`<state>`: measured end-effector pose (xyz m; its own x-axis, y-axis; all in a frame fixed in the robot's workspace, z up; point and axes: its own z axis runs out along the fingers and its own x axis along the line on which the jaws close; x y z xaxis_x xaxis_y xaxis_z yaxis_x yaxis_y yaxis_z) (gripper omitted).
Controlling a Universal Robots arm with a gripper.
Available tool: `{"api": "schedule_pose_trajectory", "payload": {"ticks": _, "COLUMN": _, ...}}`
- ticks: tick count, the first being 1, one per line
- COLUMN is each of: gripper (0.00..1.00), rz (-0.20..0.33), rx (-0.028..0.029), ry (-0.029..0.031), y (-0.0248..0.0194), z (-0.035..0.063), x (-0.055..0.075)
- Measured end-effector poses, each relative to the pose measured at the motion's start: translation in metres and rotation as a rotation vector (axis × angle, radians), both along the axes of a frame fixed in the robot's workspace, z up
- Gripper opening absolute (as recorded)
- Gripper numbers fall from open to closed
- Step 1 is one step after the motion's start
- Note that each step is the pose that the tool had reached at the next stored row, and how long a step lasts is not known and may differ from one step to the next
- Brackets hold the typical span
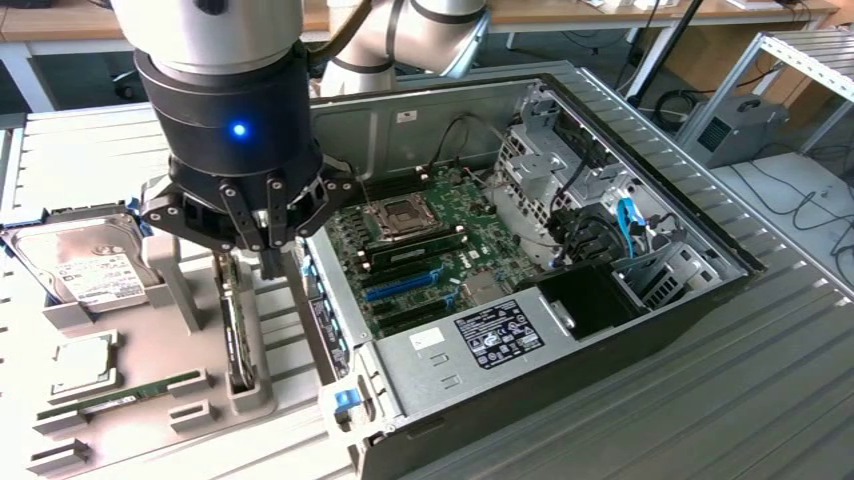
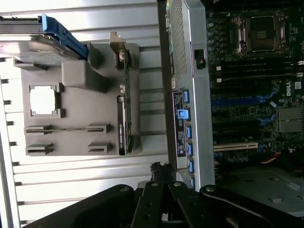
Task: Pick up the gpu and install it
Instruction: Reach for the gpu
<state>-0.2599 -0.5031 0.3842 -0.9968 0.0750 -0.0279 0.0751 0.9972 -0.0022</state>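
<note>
At the exterior view's left, a silver hard drive [image 1: 80,262] with a white label leans tilted in the far end of a gray holder [image 1: 147,340] that lies on the slatted metal table [image 1: 694,400]. Nearer the camera on that holder, a square processor chip [image 1: 83,365] sits in its own recess, and a slim green memory stick [image 1: 127,393] lies in a narrow slot just beside it.

Along the holder's right edge stands the gpu [image 1: 239,335], a thin black card set on its long edge in a slot, upright and not lifted. Above its far end hangs the gripper [image 1: 272,262], its dark fingers drawn together to a narrow point with nothing between them. In the wrist view the gripper [image 2: 161,173] is likewise pinched together and empty, over the table slats between the holder [image 2: 76,118] and the case, while the gpu [image 2: 124,114] sits apart from it in its slot.

Right of the gripper lies the open computer case [image 1: 400,125], on its side. Inside it the green motherboard [image 1: 441,235] faces up, with the bare processor socket [image 1: 400,215] toward its far side and blue expansion slots [image 1: 400,285] nearer the camera. A metal box with a black label [image 1: 497,335] fills the near corner, and blue cables [image 1: 627,225] run at the case's right end.
</note>
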Motion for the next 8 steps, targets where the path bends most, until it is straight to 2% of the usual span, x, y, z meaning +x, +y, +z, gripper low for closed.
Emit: {"api": "schedule_pose_trajectory", "payload": {"ticks": 8, "gripper": 0.11, "rz": 0.0, "rx": -0.0016, "ry": -0.0001, "y": -0.0069, "z": -0.0001, "x": 0.0}}
